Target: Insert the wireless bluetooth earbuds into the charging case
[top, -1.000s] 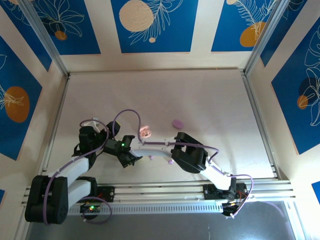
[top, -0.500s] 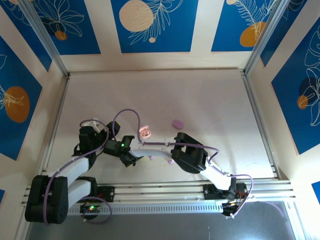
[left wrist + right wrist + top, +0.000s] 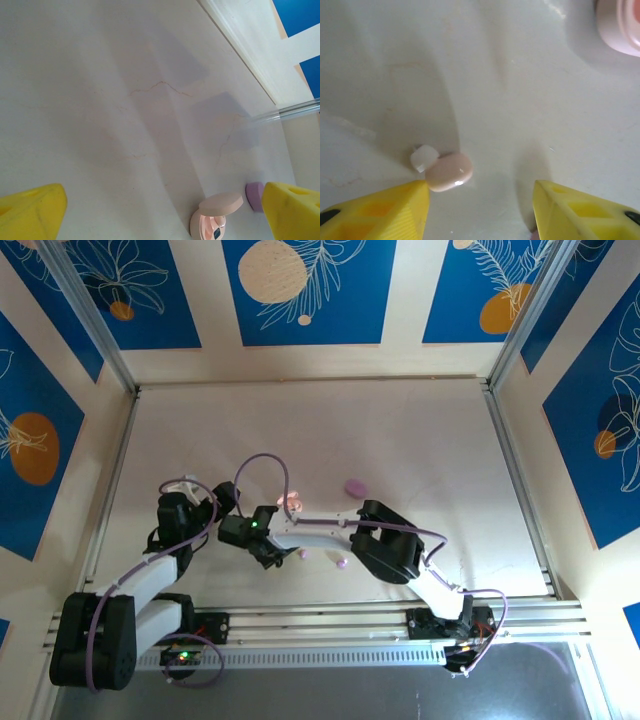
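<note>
Crowding closer to the pink case (image 3: pixel 291 502) this past second, the right jaws are hanging half-open and empty — a pink earbud (image 3: pixel 449 171) is lying on the tabletop (image 3: pixel 495 75) just ahead, probably awaiting pickup; the left jaws are gaping wide.

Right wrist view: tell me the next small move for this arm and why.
Probably ease the right end effector forward and down until its open jaws straddle the pale pink earbud. The earbud lies loose on the table just ahead of the fingertips, nearer one finger than the other. Nothing is gripped yet, and the open pink case waits nearby.
</note>
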